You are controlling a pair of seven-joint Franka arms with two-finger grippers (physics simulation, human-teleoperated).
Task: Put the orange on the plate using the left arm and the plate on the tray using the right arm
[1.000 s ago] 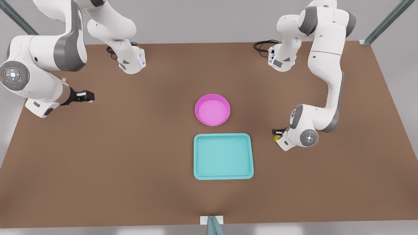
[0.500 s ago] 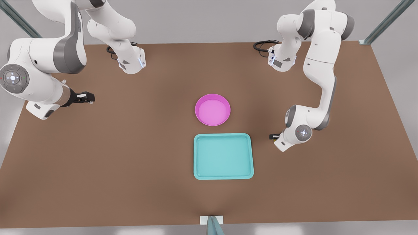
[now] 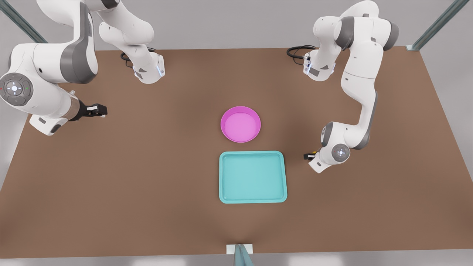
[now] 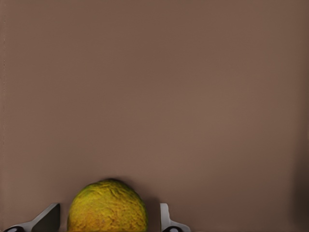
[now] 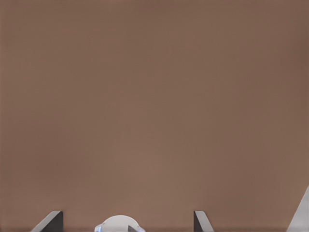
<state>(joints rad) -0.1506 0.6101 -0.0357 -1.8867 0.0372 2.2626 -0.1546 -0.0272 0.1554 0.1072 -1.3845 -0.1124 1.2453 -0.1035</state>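
Front view: a brown desk (image 3: 147, 184) is seen from above, with a pink plate (image 3: 240, 124) near its middle and a teal tray (image 3: 253, 177) just on the near side of it, the two close but apart. Both are empty.

At the front view's right, the left arm (image 3: 360, 96) is bent down low to the desk, and its end effector (image 3: 309, 155) is placed to the right of the tray, near the tray's far right corner. In the left wrist view the orange (image 4: 107, 206) is seen between the two fingertips (image 4: 164, 217), on or just above the desk; narrow gaps show on both sides of the fruit, so the fingers are spread slightly wider than the orange and no firm grip can be confirmed. The orange is well apart from the plate.

At the front view's left, the right arm (image 3: 48, 74) is held waiting over the desk's left edge, its end effector (image 3: 97, 109) well apart from the plate. In the right wrist view its fingertips (image 5: 200, 221) are seen set wide apart over bare desk, with nothing between them.
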